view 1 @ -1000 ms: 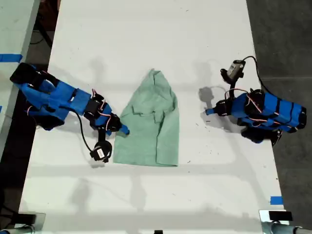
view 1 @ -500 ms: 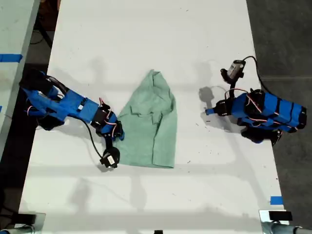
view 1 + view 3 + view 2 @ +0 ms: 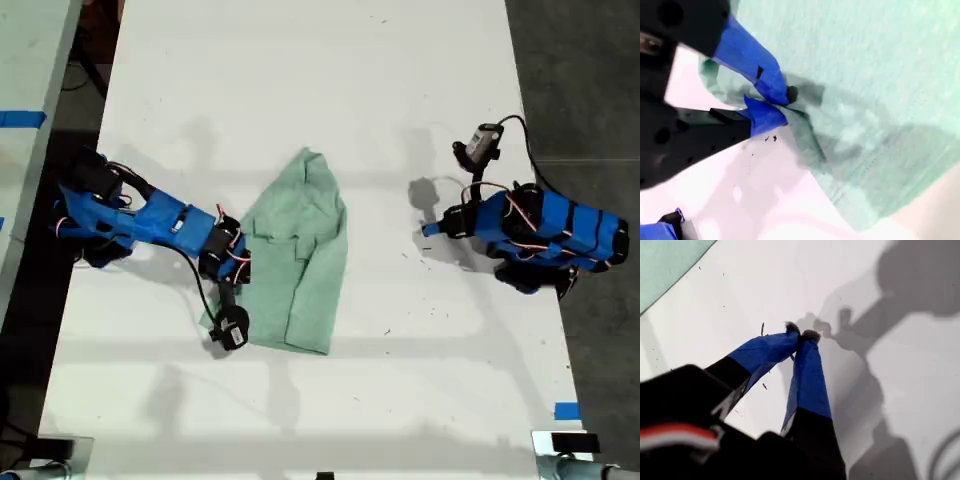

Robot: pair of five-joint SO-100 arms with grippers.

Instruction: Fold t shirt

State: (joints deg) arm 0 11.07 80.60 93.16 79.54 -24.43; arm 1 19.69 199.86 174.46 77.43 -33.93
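Shifted since earlier: shirt (image 3: 297, 255), mid-counter (image 3: 300, 80), its edge dragged outward by second end effector (image 3: 782, 105), pinched on the hem. First end effector (image 3: 801, 333) pressed together, empty. Fabric judged light, limp; best gripped at edges.

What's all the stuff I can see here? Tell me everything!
Pale mint-green wrinkled fabric t shirt: one, lying mid-table, narrower end toward the exterior view's top.
White table: one, long, running up the middle of the exterior view.
Blue tape pieces: two, one at the exterior view's left edge, one near its lower right.
Dark grey floor: along the exterior view's right.
Blue robot arms: two, one on each side of the shirt in the exterior view.
My first pincer: blue-tipped, shut, empty, over bare table.
My second pincer: blue-tipped, shut on the shirt's edge.
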